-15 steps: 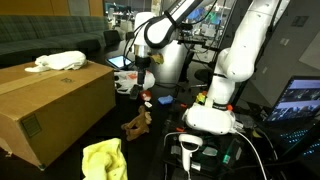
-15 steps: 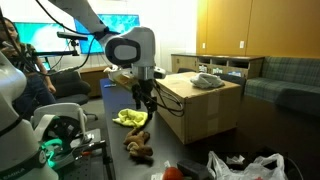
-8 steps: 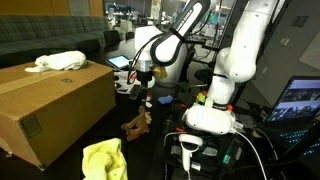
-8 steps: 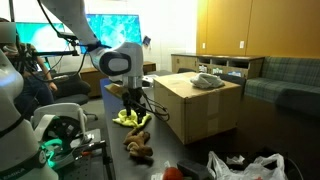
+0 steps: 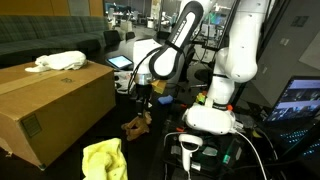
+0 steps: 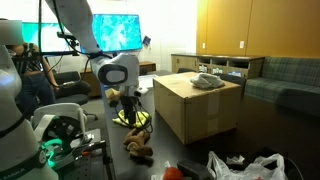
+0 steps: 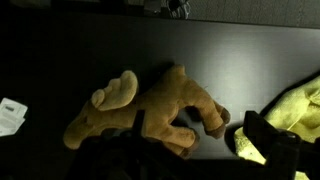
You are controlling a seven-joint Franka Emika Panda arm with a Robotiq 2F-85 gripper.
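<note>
A brown plush animal (image 7: 150, 110) lies on the black tabletop (image 7: 60, 60), seen also in both exterior views (image 5: 135, 125) (image 6: 137, 147). My gripper (image 7: 198, 150) hangs just above it, open, and its dark fingers (image 7: 264, 140) straddle the toy's legs without touching them. In both exterior views the gripper (image 5: 143, 97) (image 6: 130, 106) points down over the toy. A crumpled yellow cloth (image 7: 295, 115) lies right beside the toy (image 5: 105, 158) (image 6: 132, 118). Nothing is held.
A large cardboard box (image 5: 50, 105) (image 6: 195, 108) stands close beside the gripper, with a white cloth (image 5: 60, 62) (image 6: 205, 80) on top. A white plastic bag (image 6: 245, 168) lies at the table's near end. A small white tag (image 7: 12, 113) lies on the table.
The arm has come down and moved over the plush animal, away from the box's corner. The gripper has stayed open.
</note>
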